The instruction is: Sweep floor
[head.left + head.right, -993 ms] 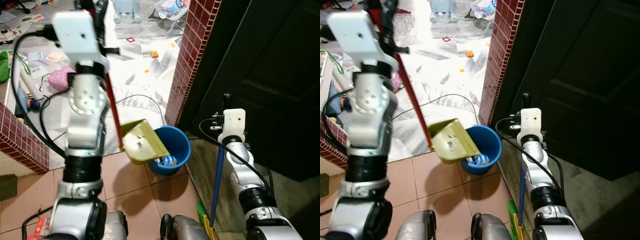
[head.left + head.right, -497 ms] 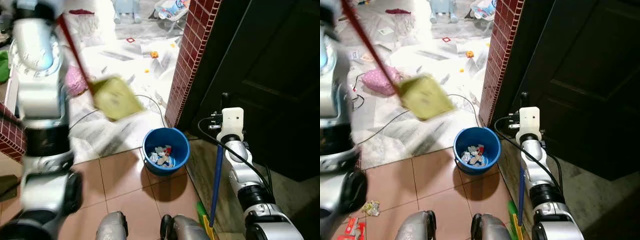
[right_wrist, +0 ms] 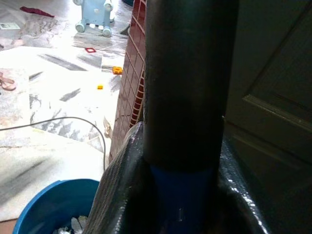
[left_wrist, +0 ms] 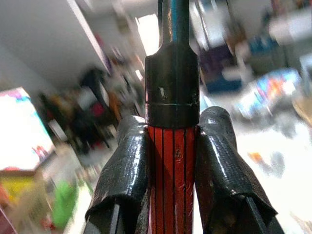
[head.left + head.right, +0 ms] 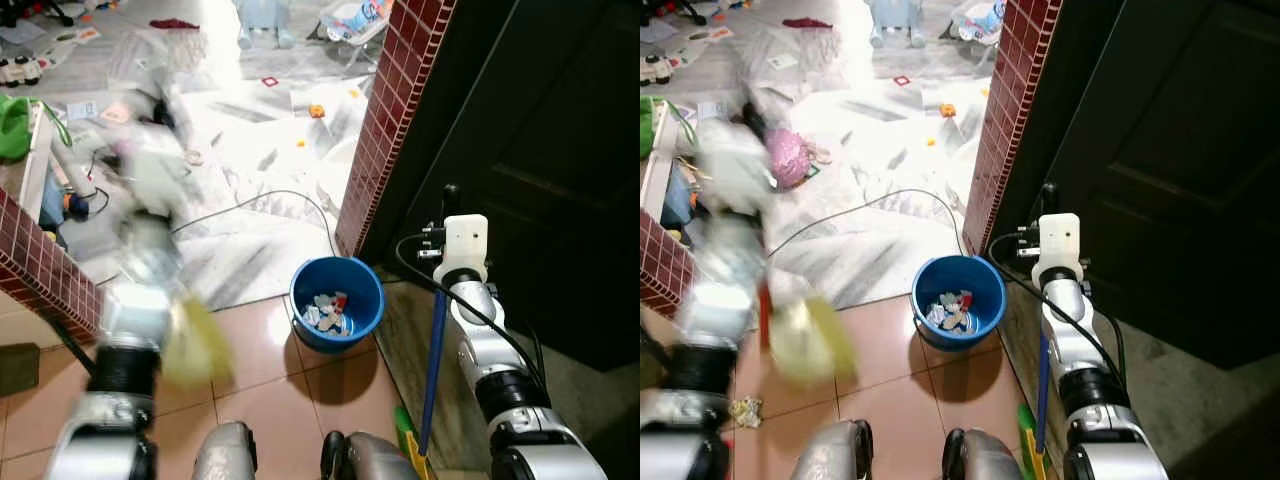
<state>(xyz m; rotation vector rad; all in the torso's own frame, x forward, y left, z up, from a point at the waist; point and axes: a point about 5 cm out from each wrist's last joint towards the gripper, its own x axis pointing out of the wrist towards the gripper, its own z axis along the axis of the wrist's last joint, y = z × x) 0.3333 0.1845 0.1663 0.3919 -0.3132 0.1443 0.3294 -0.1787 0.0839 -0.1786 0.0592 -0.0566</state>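
Tiled floor (image 5: 260, 370): blue bucket (image 5: 336, 303) holds scraps; yellow dustpan (image 5: 196, 343) blurred.

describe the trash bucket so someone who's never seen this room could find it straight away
Start at the red brick-tiled pillar beside the dark door. At its foot, where the pale marbled floor meets the pinkish tiles, stands the blue bucket, just left of the right arm's blue broom handle. It is the one round, open, bright blue container there, with scraps of litter inside.
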